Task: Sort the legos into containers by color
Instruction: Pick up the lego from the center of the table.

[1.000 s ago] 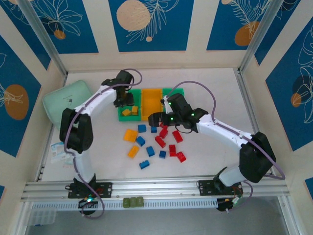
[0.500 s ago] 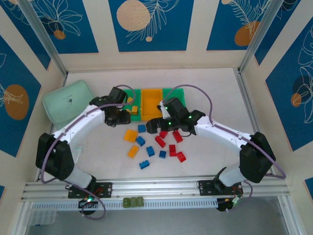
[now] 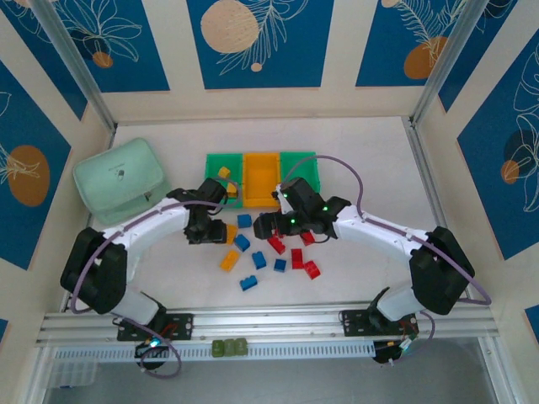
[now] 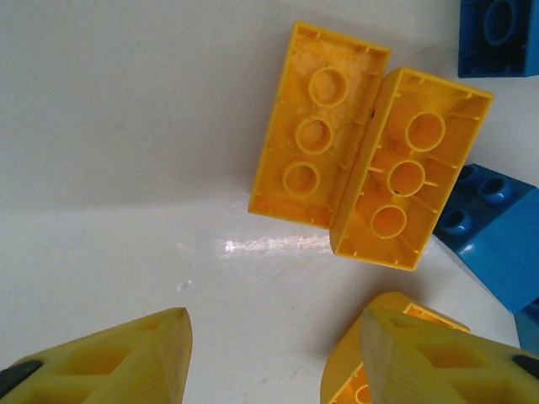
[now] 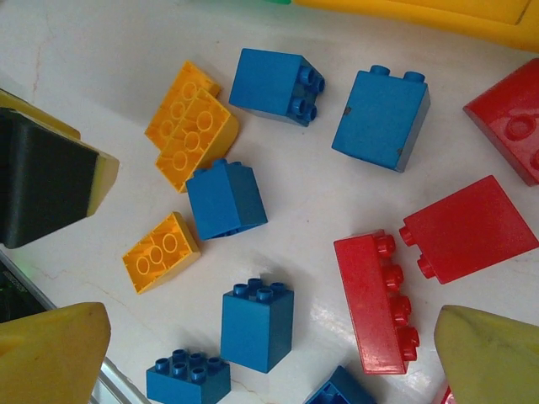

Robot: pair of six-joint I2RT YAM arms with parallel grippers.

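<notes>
Left side: the left claw (image 4: 269, 337) hung partly open and empty, just beside two yellow bricks (image 4: 366, 168), likely to grab one.
Right side: the right claw (image 5: 269, 337) was spread wide over the pile, holding nothing.
Legos: most legos (image 3: 261, 252) lay on the table near the containers (image 3: 261, 156).
Change: a second before, the left claw was over the left green bin (image 3: 212, 160).

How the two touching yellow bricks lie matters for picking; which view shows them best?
The left wrist view: the two yellow bricks sit large and central, hollow undersides up, long sides touching, ahead of the left hand. The right wrist view shows them smaller, upper left; the top external view, a small patch by the left arm.
</notes>
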